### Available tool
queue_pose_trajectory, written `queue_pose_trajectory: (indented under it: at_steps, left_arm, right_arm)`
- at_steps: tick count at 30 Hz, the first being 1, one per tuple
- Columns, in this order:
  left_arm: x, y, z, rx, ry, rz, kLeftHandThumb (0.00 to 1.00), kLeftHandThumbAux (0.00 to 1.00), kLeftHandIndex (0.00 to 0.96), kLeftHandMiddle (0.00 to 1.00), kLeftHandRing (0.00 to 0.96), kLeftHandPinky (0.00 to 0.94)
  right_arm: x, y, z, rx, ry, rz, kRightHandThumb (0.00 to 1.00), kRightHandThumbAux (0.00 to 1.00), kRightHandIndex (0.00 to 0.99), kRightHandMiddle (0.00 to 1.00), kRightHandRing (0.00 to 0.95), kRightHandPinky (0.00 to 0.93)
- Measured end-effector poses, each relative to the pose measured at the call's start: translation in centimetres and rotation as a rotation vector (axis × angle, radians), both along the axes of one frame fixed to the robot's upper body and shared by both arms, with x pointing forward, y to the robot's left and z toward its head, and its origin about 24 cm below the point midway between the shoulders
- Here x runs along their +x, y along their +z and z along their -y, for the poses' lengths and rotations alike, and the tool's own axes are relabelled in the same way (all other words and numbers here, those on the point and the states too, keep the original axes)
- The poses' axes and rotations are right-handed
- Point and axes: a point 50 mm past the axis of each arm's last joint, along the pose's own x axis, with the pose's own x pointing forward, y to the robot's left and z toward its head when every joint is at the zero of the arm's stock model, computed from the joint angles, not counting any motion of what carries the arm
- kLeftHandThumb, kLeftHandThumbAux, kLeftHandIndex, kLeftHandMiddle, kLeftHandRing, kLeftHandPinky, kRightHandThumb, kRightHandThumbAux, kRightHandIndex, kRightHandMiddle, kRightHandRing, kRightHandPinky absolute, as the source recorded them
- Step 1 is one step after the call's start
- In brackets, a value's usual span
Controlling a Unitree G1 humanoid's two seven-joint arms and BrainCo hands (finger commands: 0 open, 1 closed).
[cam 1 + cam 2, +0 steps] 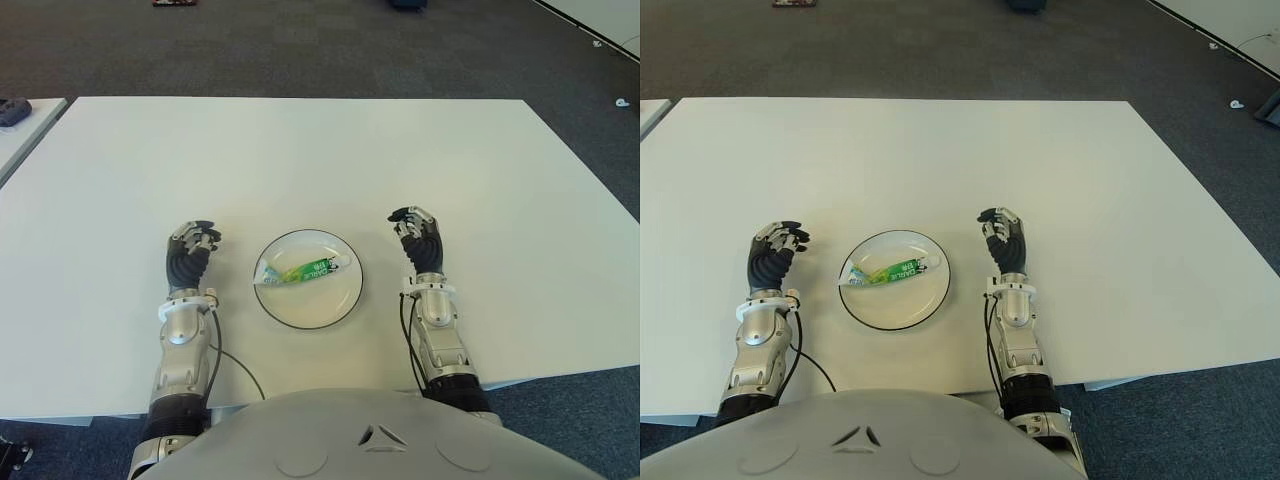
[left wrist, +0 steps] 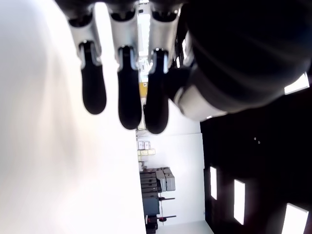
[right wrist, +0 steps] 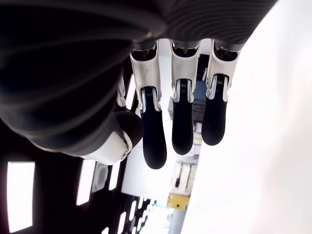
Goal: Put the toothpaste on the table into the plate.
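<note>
You are viewing: toothpaste (image 1: 300, 270) lying in plate (image 1: 345, 300), cap pointing two o'clock; left hand (image 1: 192, 245) and right hand (image 1: 418, 232) curling loosely, gripping nothing.

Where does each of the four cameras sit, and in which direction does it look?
Left eye view: on the head, looking down at the table; shows both forearms, left hand, right hand.
Right eye view: slightly beside it, same scene; both share the plate holding the toothpaste.
Left wrist view: on the left wrist, looking along its empty fingers.
Right wrist view: on the right wrist, showing its empty fingers.
</note>
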Motion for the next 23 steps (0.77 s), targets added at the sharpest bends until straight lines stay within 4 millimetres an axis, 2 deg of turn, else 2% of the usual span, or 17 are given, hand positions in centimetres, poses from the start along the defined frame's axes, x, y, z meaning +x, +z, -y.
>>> queue_pose_trajectory:
  at_steps: [11,23]
  left_arm:
    - [0.11,-0.04,0.4,-0.003,-0.025,-0.003,0.702,0.717,0.428,0.518,0.507,0.482]
    - [0.2,-0.02,0.67,0.011,-0.048,-0.007,0.702,0.718,0.428,0.527,0.519,0.493]
  right_arm:
    - [-0.1,-0.42,-0.19,-0.014,0.021,-0.019,0.705,0.733,0.427,0.456,0.432,0.426]
    - [-0.17,-0.83,-0.58,-0.027,0.043,-0.047,0.707,0.734,0.424,0.447,0.428,0.432]
